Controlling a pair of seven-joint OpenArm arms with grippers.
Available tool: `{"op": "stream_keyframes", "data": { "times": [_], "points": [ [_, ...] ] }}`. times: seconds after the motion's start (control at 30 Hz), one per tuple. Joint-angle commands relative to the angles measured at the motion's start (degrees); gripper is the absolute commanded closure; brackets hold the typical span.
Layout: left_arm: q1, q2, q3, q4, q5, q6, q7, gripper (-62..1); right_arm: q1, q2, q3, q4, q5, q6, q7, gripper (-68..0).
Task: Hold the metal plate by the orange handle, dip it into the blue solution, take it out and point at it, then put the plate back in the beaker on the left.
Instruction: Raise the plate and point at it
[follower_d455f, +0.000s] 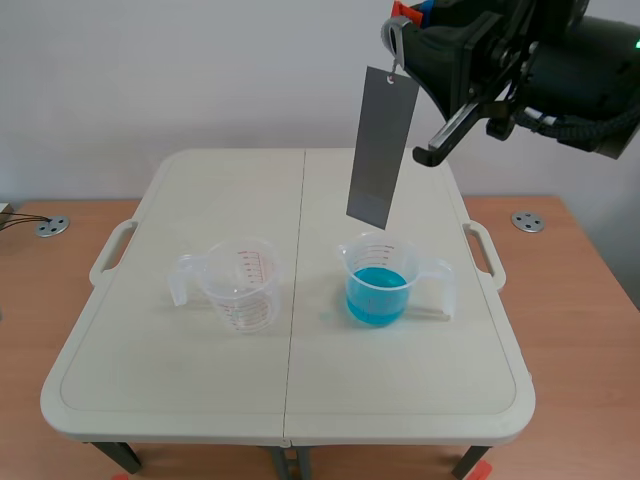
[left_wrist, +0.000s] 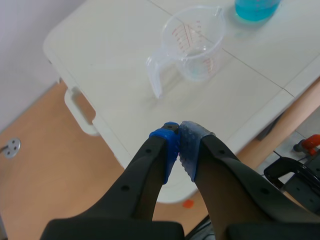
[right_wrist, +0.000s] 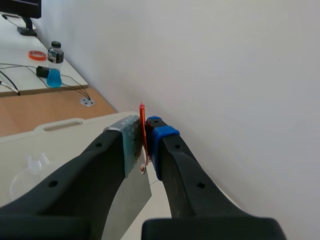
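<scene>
A grey metal plate (follower_d455f: 381, 150) hangs slightly tilted from an orange handle (follower_d455f: 402, 10), high over the table. My right gripper (right_wrist: 144, 135) is shut on that handle (right_wrist: 142, 125), and the plate (right_wrist: 131, 197) dangles below its fingers. The plate's lower edge is just above the rim of the beaker of blue solution (follower_d455f: 380, 282), right of centre. To the left stands the empty clear beaker (follower_d455f: 240, 285) with red markings. My left gripper (left_wrist: 178, 131) is shut on nothing, a little above the table's near-left edge, with the empty beaker (left_wrist: 192, 45) ahead of it.
Both beakers stand on a cream folding table (follower_d455f: 200, 380) set on a wooden surface with metal discs (follower_d455f: 52, 226) (follower_d455f: 527, 221). A white wall is behind. The right wrist view shows a side desk with a flask of blue liquid (right_wrist: 54, 75) and cables.
</scene>
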Motion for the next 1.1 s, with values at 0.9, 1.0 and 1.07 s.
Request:
{"op": "stream_keyframes", "data": {
  "times": [0.9,1.0,1.07],
  "points": [
    [-57.2,3.5,42.8,-17.7,0.0,-3.0,10.3,-2.1,0.7,0.3,2.3,3.1,4.6,0.3,-2.4,-1.5],
    [-61.8,8.2,46.5,-21.5,3.6,-3.0,11.3,-2.1,0.7,0.3,2.3,3.1,4.6,0.3,-2.4,-1.5],
    [-64.5,11.4,48.4,-24.3,6.2,-3.0,11.5,-2.1,0.7,0.3,2.3,3.1,4.6,0.3,-2.5,-1.5]
  ]
}}
